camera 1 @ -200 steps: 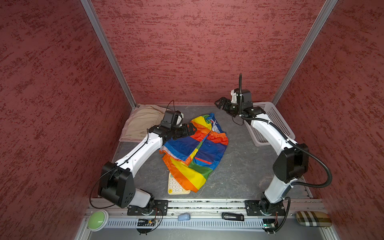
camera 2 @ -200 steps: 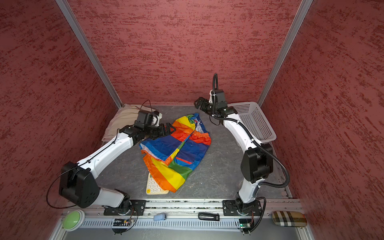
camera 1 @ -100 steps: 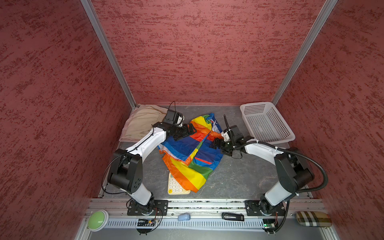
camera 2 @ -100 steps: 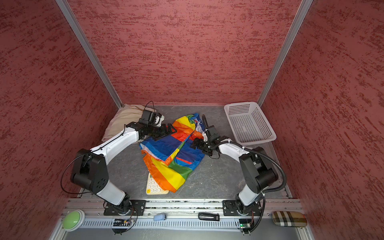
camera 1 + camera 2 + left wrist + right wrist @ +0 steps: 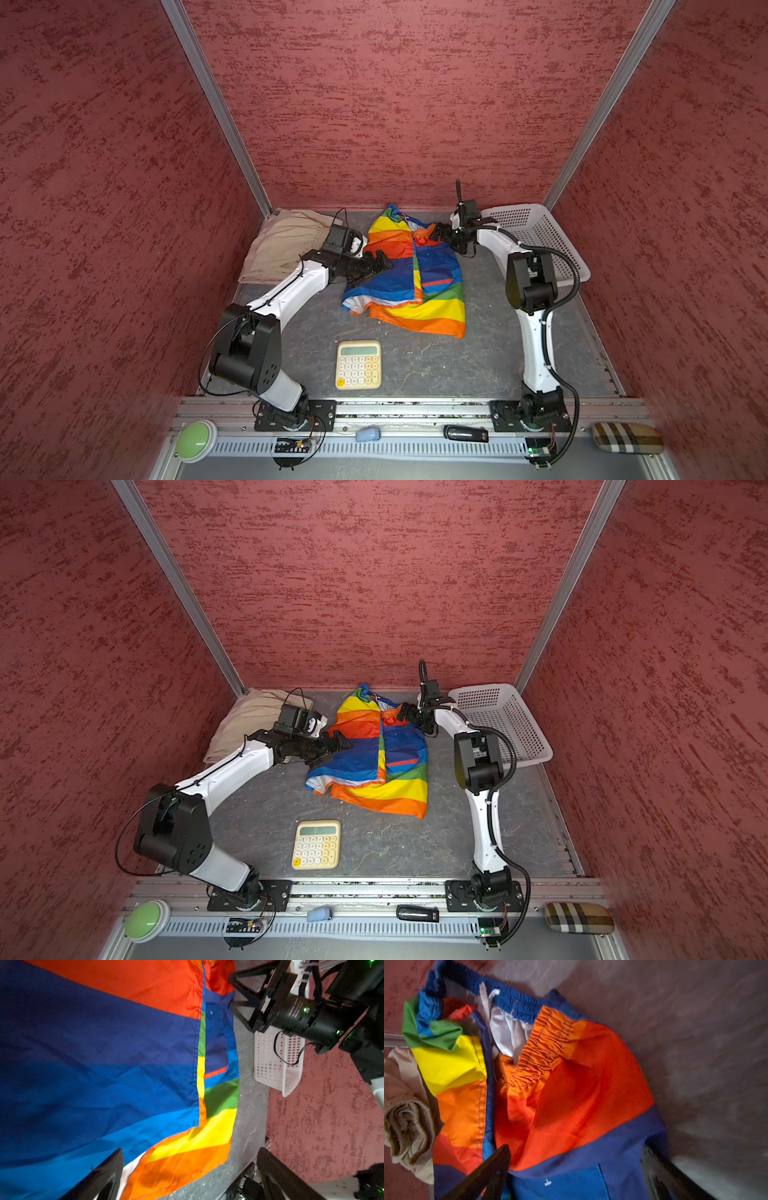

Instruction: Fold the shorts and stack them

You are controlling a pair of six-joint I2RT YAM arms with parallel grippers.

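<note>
**A:** rainbow shorts (image 5: 409, 274) lie toward the table's (image 5: 415, 361) back edge, beige shorts (image 5: 282, 245) in the back left corner. left gripper (image 5: 379, 266) and right gripper (image 5: 436, 237) both spread wide, holding nothing.

**B:** slick fabric tbh, pinching one layer probably drags the fold apart.
</note>
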